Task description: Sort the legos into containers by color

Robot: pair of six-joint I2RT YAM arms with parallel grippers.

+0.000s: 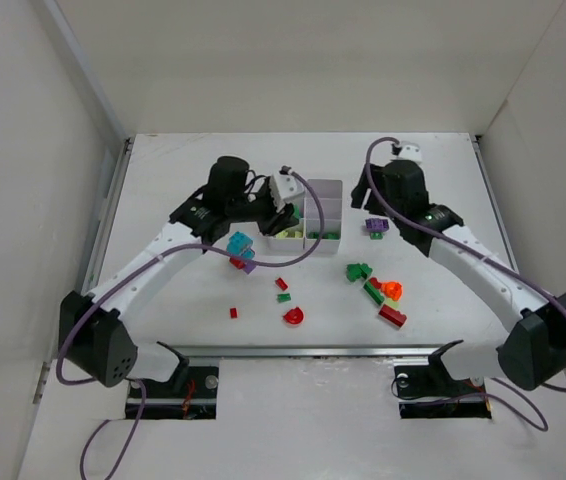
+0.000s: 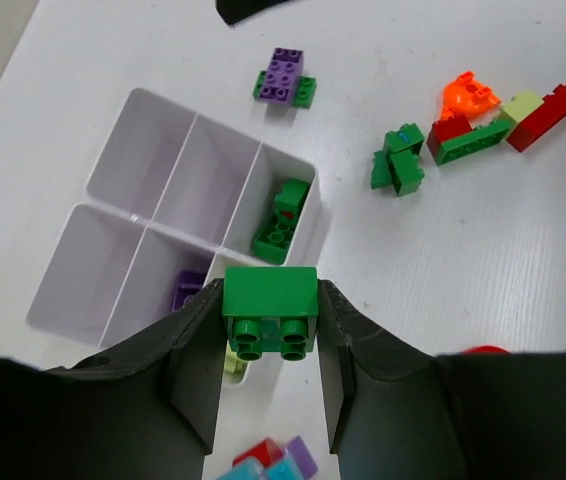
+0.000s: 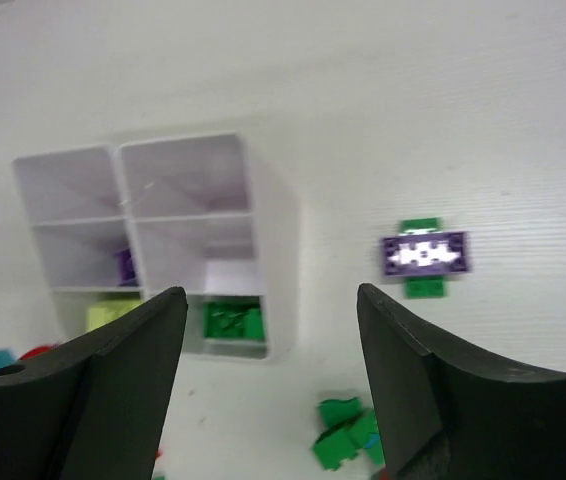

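Observation:
The white six-compartment tray [image 1: 321, 185] [image 2: 145, 216] [image 3: 275, 250] stands at the table's middle back. My left gripper [image 1: 288, 222] [image 2: 270, 330] hovers over the tray's near end, shut on a green brick [image 2: 270, 308] whose studs face the camera. The near right compartment holds green bricks [image 2: 283, 225] [image 3: 231, 320]. Others hold a purple brick [image 2: 188, 292] and a yellow-green one [image 3: 113, 315]. My right gripper [image 1: 366, 192] [image 3: 271, 295] hangs open and empty, right of the tray. A purple brick on a green one [image 1: 376, 226] [image 3: 425, 253] lies beside it.
Loose bricks lie in front of the tray: a green cluster [image 1: 359, 271], an orange piece [image 1: 393, 290], red bricks [image 1: 393, 316], a red disc [image 1: 294, 316], and a cyan, red and purple clump [image 1: 240, 248] under the left arm. White walls enclose the table.

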